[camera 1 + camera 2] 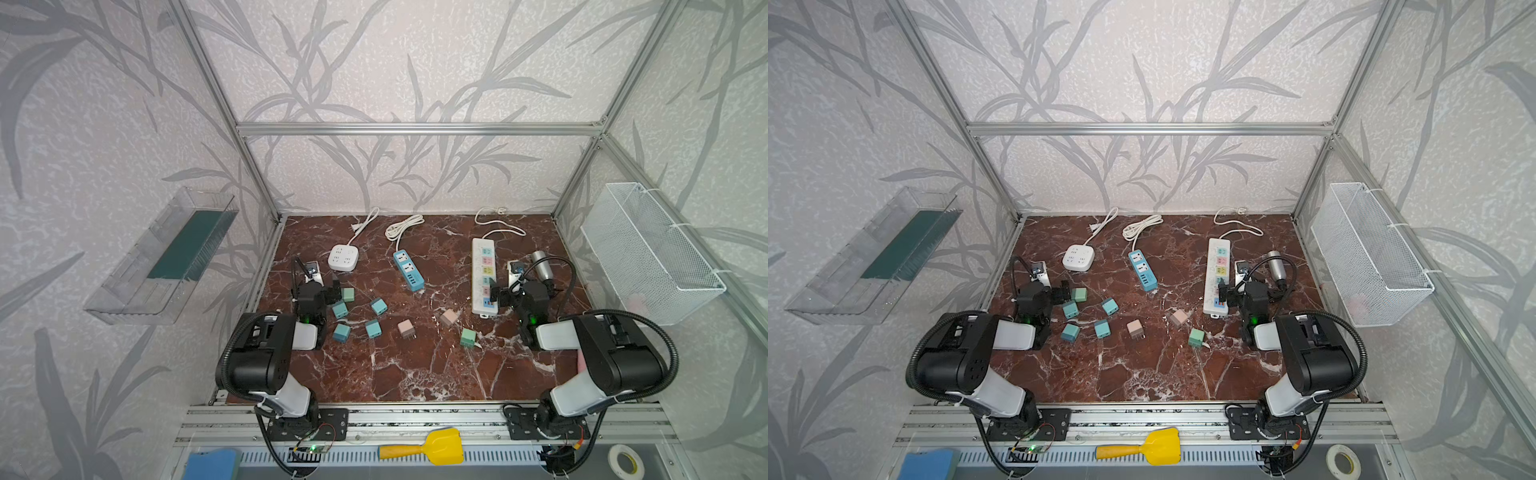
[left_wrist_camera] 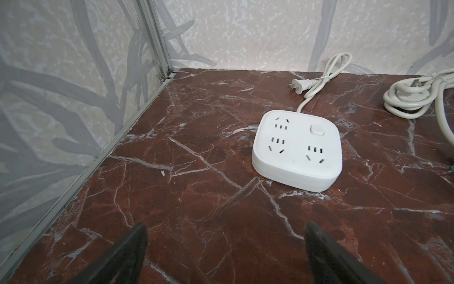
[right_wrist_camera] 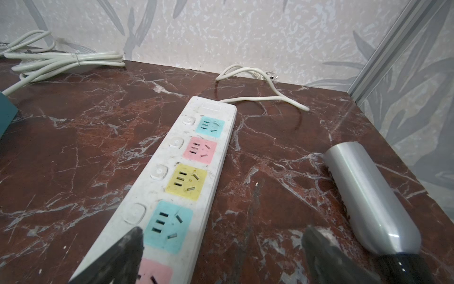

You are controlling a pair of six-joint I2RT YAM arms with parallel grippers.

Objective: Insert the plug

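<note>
- The left gripper (image 2: 226,231) hangs with its jaws spread wide and nothing between them. The right gripper (image 3: 222,233) is also apart and empty, its tips over the near end of the long white strip (image 3: 196,172).
- No plug is picked up yet, so the step in hand looks to be choosing one and grasping it. The plugs lie loose on the table (image 1: 415,374), between the two arms.
- Nearest the front, the green plug (image 1: 468,337) lies on its side, prongs toward the near right. The pink plug (image 1: 405,329) also lies on its side, prongs toward the front edge.
- Four teal plugs (image 1: 341,332) cluster by the left arm. A pale green plug (image 1: 348,294) sits just beside the left gripper. I cannot make out their prongs.
- To do it well, I would grip across two flat sides of the body, clear of the prongs, and turn the prongs straight down before lowering. The bodies are nearly cubes, so the prong line is the axis that matters.
- Farther back, the long white strip runs near to far with its sockets facing up. The silver cylinder (image 3: 368,196) beside it should be avoided.
- The blue strip (image 1: 408,269) and the square socket block (image 2: 297,147) also face up.
</note>
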